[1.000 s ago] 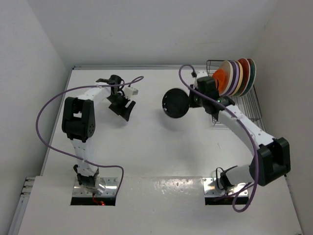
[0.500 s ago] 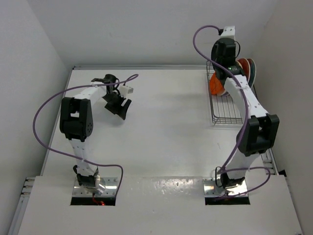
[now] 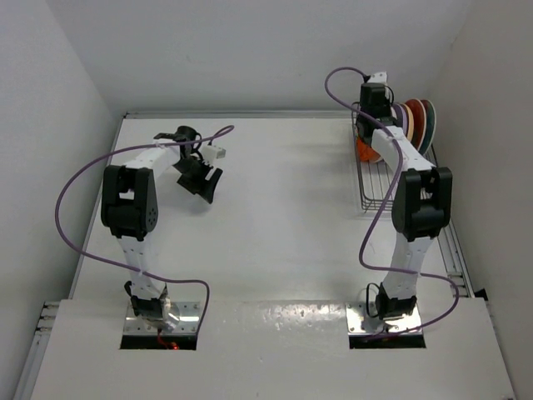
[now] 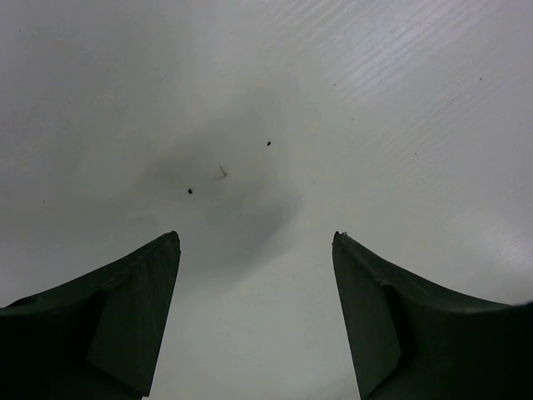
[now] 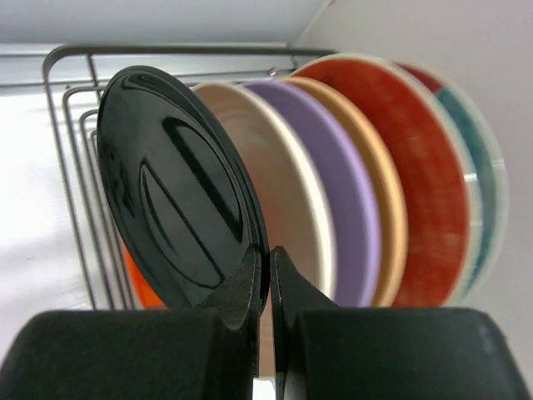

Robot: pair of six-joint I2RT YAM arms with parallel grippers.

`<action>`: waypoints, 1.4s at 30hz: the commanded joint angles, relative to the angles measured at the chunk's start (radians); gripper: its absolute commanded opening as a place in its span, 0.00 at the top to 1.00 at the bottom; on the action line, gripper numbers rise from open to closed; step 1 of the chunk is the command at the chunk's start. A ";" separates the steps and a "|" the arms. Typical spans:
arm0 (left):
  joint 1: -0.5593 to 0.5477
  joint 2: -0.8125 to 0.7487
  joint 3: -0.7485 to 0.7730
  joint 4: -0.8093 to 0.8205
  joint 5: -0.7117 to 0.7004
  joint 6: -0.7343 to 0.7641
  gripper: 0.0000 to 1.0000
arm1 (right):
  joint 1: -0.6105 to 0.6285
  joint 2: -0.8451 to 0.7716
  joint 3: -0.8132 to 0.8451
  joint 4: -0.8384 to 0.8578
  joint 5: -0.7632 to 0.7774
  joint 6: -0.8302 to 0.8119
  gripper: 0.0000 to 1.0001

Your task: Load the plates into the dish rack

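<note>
Pinching black plate (image 5: 175,192) w/ R tool (image 5: 268,254) at rack (image 5: 183,49).

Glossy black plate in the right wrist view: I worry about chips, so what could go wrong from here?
The right hand pinches the small glossy black round plate by its rim alone, so it might slip or swing. It hangs tilted, close to the cream-white round plate in the dark wire dish rack; lowering it could knock them together.

Top cam overhead; wrist cams close (rack (image 3: 379,190) shared).
</note>
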 commanded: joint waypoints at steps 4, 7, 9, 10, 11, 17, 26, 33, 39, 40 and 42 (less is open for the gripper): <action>0.014 -0.043 0.004 0.006 0.018 -0.010 0.21 | 0.016 0.032 0.000 0.036 0.009 0.047 1.00; 0.014 -0.043 0.004 0.006 0.018 -0.010 0.21 | 0.034 0.055 -0.009 0.031 0.041 0.032 1.00; 0.014 -0.043 0.004 0.006 0.018 -0.010 0.21 | 0.042 0.060 -0.018 0.029 0.061 0.032 1.00; 0.014 -0.043 0.004 0.006 0.018 -0.010 0.21 | 0.042 0.059 -0.023 0.028 0.066 0.038 1.00; 0.014 -0.043 0.004 0.006 0.018 -0.010 0.21 | 0.042 0.048 -0.028 0.026 0.066 0.040 1.00; 0.014 -0.043 0.004 0.006 0.018 -0.010 0.21 | 0.073 0.004 -0.084 0.158 0.210 -0.040 1.00; 0.014 -0.043 0.013 0.006 0.018 -0.010 0.21 | 0.137 -0.021 -0.213 0.278 0.309 -0.117 1.00; 0.014 -0.053 0.004 0.006 0.018 -0.010 0.21 | 0.139 -0.007 -0.180 0.138 0.249 -0.014 0.83; 0.014 -0.062 0.004 0.006 0.018 -0.010 0.21 | 0.114 -0.044 -0.150 0.045 0.189 0.058 0.57; 0.014 -0.062 0.004 0.006 0.018 -0.010 0.21 | 0.111 -0.073 -0.152 0.037 0.168 0.089 0.52; 0.014 -0.062 0.004 -0.003 0.018 -0.010 0.21 | 0.105 -0.096 -0.153 0.031 0.151 0.092 0.46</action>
